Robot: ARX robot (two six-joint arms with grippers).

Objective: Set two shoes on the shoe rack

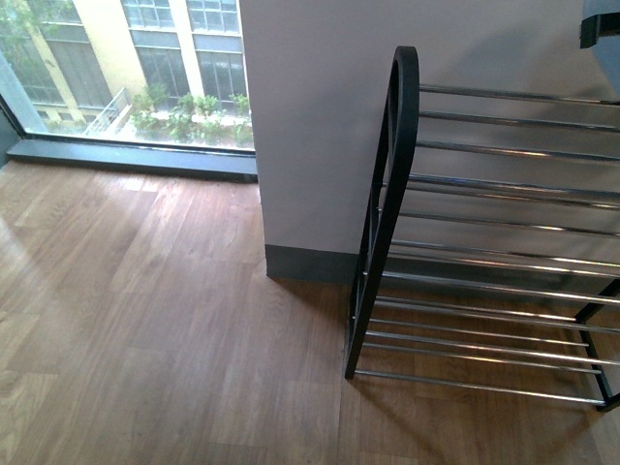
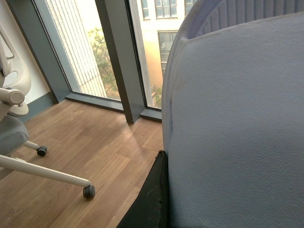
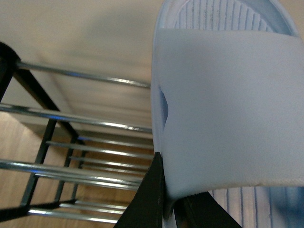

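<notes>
Each gripper is clamped on a pale blue slide sandal (image 3: 228, 109), the left one's sandal (image 2: 237, 133) filling frame right. Light, flexible foam; pinch the strap edge. The shoe rack (image 1: 504, 232) stands right, unloaded.

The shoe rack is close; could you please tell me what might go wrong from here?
The shoe rack has shelves of thin chrome rods with gaps, so a slide could tilt or catch between them.
The right hand seems to pinch the right slide only at its edge; it might pivot.
The left slide fills the right half of the left wrist view, hiding what is beneath.
</notes>
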